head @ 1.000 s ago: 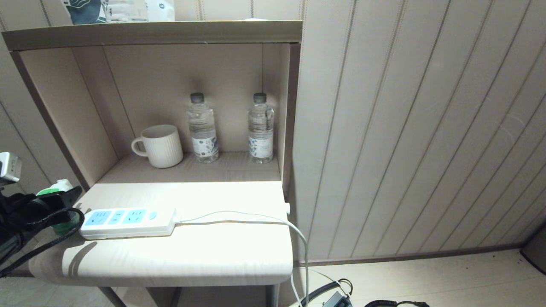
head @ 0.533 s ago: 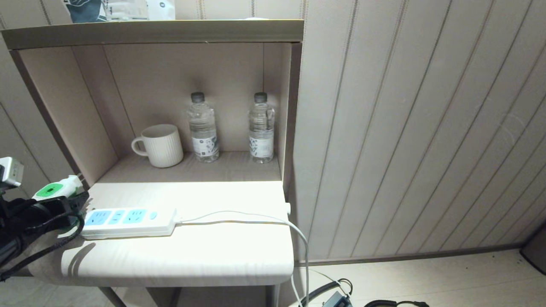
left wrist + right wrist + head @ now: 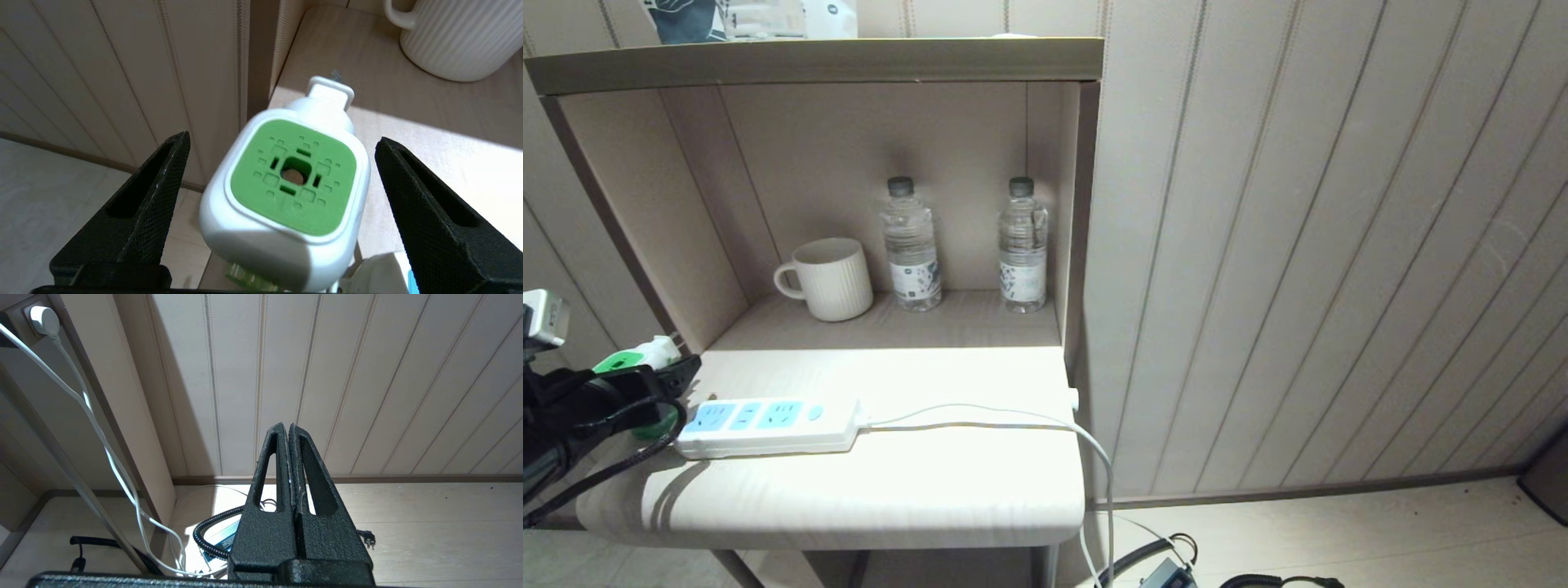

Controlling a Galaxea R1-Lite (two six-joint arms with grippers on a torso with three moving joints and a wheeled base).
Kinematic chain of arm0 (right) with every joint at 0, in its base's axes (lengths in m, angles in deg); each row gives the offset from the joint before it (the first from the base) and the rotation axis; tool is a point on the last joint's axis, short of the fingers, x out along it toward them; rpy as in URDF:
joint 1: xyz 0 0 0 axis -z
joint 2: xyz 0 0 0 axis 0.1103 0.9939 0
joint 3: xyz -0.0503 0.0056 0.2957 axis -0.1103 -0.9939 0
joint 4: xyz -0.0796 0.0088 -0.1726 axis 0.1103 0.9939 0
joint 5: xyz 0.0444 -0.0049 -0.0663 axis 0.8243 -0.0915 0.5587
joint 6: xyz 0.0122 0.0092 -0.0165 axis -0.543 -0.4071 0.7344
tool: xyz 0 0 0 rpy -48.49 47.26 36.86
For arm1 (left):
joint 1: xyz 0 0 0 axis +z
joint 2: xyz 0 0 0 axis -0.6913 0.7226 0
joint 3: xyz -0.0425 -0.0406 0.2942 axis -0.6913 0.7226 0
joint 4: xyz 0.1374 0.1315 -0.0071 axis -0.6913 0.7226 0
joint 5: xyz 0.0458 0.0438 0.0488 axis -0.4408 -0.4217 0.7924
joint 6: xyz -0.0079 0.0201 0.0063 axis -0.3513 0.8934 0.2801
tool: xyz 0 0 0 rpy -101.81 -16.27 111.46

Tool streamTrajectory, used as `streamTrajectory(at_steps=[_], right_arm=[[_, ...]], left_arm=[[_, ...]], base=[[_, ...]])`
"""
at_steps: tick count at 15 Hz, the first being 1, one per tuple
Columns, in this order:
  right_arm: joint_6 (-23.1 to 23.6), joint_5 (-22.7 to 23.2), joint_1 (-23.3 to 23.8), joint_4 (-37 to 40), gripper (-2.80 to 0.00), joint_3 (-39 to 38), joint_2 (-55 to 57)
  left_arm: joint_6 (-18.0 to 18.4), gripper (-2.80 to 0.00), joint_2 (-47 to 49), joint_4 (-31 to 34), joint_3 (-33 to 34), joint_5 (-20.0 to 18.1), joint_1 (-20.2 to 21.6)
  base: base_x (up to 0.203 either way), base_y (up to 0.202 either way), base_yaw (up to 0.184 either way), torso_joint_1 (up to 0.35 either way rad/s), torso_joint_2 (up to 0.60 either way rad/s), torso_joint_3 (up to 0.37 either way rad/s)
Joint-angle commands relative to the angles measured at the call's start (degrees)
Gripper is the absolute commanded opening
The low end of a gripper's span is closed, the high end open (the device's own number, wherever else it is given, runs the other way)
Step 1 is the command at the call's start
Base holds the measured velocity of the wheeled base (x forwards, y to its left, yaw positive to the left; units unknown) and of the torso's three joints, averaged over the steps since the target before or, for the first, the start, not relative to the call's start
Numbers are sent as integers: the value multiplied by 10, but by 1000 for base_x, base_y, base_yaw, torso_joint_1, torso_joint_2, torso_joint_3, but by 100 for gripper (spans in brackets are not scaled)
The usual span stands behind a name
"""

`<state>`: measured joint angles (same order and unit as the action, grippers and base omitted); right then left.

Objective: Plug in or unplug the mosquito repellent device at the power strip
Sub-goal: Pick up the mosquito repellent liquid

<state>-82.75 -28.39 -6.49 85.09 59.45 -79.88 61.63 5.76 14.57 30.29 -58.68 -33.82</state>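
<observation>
The left gripper (image 3: pixel 282 204) was at the left end of the table (image 3: pixel 866 490), with its two black fingers (image 3: pixel 135 216) spread wide apart. Between them stood the mosquito repellent device (image 3: pixel 292 179), upright, its green vented top facing the wrist camera. Neither finger touched it: there was a clear gap on both sides, so the gripper was open and held nothing. In the head view the device (image 3: pixel 637 357) showed only partly, behind the gripper's dark finger, w/ its white plug part pointing away from the hand toward the shelf wall.

The power strip (image 3: pixel 768 425) lay flat on the table just beside the gripper, on the side toward the middle of the table. Its three blue socket faces were up and nothing was plugged into them. The device stood next to the strip's near end, not in any socket. The white cord (image 3: pixel 980 416) left the strip's far end and went over the table edge.

Farther from the hand, in the open shelf behind, were a white ribbed mug (image 3: pixel 829 279) and two clear water bottles (image 3: pixel 909 245).

The right gripper (image 3: pixel 291 473) was apart from the work, low beside the table & pointing at the panelled wall, fingers pressed together, nothing between them.
</observation>
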Motion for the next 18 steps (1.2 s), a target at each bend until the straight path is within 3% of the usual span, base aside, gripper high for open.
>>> streamTrajectory(at_steps=[1, 4, 5, 14, 18], right_arm=[[0, 0, 0, 0, -280, 0, 0], [0, 0, 0, 0, -280, 0, 0], [0, 0, 0, 0, -280, 0, 0], [0, 0, 0, 0, -280, 0, 0], [0, 0, 0, 0, -280, 0, 0]], left_arm=[[-1, 0, 4, -3, -4, 0, 1], [-1, 0, 8, -4, -4, -2, 8], [0, -280, 10, -4, -4, -7, 10], [0, -280, 6, -3, -3, -11, 13], [4, -280, -55, 15, -17, -12, 2]], base=[[0, 0, 0, 0, 0, 0], [0, 0, 0, 0, 0, 0], [0, 0, 0, 0, 0, 0], [0, 0, 0, 0, 0, 0], [0, 0, 0, 0, 0, 0]])
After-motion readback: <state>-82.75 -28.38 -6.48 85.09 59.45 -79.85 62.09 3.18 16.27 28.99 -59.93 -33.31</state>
